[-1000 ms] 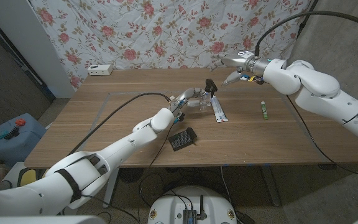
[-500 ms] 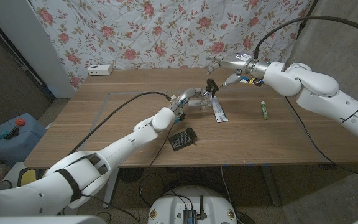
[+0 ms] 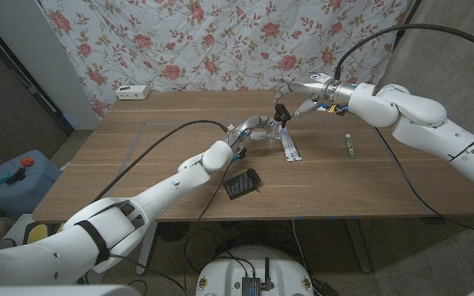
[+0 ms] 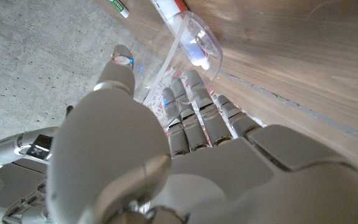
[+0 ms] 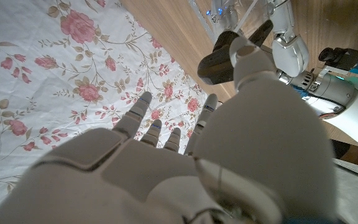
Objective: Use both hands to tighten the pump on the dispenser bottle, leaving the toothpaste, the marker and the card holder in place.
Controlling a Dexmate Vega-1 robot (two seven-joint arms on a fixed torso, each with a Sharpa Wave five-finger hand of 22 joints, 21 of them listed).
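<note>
In the head view the clear dispenser bottle stands mid-table with my left hand gripping its body. Its black pump sticks up above my fingers. My right hand hovers just right of the pump, fingers spread, holding nothing. The right wrist view has the pump right beside my thumb; whether they touch is unclear. The left wrist view shows my fingers wrapped around the bottle. The toothpaste lies right of the bottle, the green marker farther right, and the black card holder nearer the front.
A white power strip sits at the table's back left. A floral curtain hangs behind the table. A blue container stands on the floor to the left. Cables trail from both arms over the wooden table.
My right hand has moved only slightly left, still open near the pump. My left hand and the bottle have stayed put.
</note>
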